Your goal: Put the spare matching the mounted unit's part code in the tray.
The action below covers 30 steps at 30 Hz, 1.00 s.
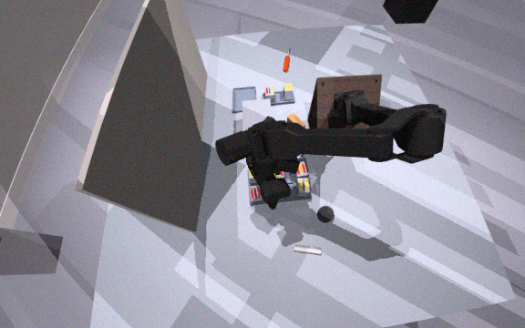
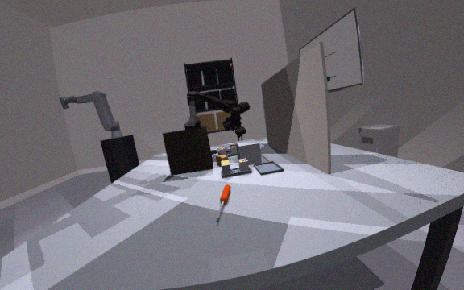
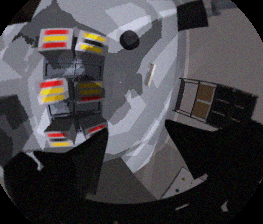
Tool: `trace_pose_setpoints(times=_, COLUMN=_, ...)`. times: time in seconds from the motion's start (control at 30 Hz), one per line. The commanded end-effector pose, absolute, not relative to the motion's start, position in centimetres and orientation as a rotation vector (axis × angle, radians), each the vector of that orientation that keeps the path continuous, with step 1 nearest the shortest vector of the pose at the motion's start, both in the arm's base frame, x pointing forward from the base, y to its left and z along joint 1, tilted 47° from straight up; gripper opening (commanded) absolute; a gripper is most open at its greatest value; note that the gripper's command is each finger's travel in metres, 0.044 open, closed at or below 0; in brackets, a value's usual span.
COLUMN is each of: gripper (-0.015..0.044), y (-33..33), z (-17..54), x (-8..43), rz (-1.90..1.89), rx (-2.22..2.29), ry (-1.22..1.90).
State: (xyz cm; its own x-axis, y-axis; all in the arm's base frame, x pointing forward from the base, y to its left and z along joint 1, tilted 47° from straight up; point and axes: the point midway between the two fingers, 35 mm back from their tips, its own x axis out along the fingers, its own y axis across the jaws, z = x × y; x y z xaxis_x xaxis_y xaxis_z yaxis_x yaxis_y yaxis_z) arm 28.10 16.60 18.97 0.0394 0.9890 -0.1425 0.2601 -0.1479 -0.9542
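My gripper point(image 1: 272, 204) point(image 2: 240, 138) point(image 3: 136, 127) is open, above the spare rack point(image 1: 292, 183) point(image 3: 58, 69). No thing shows between its fingers. The rack holds several grey spares with striped tops: a red-yellow-red spare point(image 3: 56, 39), a yellow-black-yellow spare point(image 3: 91, 41), a red-yellow-yellow spare point(image 3: 52, 91) and others, partly hidden by a finger. The tray point(image 1: 244, 99) point(image 2: 268, 167) looks empty. Beside it a small rack point(image 1: 282, 98) point(image 2: 237, 172) bears two striped blocks. Which thing is the mounted unit, and its back code, I cannot tell.
A tall panel point(image 1: 144, 123) point(image 2: 312, 109) stands at one side. A pale box point(image 1: 255, 108) point(image 2: 249, 154), an orange block point(image 1: 295, 119) point(image 2: 221, 159) and a brown board point(image 1: 367, 91) stand near the racks. A screwdriver point(image 1: 286, 63) point(image 2: 225, 194) and dark ball point(image 1: 325, 214) point(image 3: 129, 40) lie farther out.
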Motion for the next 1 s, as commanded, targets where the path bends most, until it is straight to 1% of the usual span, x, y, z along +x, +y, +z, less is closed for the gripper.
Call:
trace_pose_setpoints(times=0.0, gripper=0.0426, y=16.6, z=19.0, x=28.1, rz=1.165, rx=-1.526, ry=-1.314)
trace_pose_setpoints(times=0.03, gripper=0.044, y=16.6, z=19.0, x=28.1, rz=1.165, rx=-1.526, ry=-1.314)
trace_pose_setpoints(times=0.2, gripper=0.044, y=16.5, z=18.9, x=28.2, rz=1.172, rx=-1.52, ry=-1.299)
trace_pose_setpoints(times=0.27, gripper=0.044, y=16.0, z=18.4, x=29.3, rz=1.226, rx=-1.472, ry=-1.175)
trace_pose_setpoints(times=0.47, gripper=0.044, y=11.3, z=15.2, x=34.8, rz=1.398, rx=-1.07, ry=-0.403)
trace_pose_setpoints(times=0.63, gripper=0.044, y=5.4, z=12.0, x=37.8, rz=1.328, rx=-0.571, ry=0.265)
trace_pose_setpoints(times=0.97, gripper=0.044, y=-2.8, z=8.0, x=38.4, rz=0.994, rx=0.132, ry=0.988)
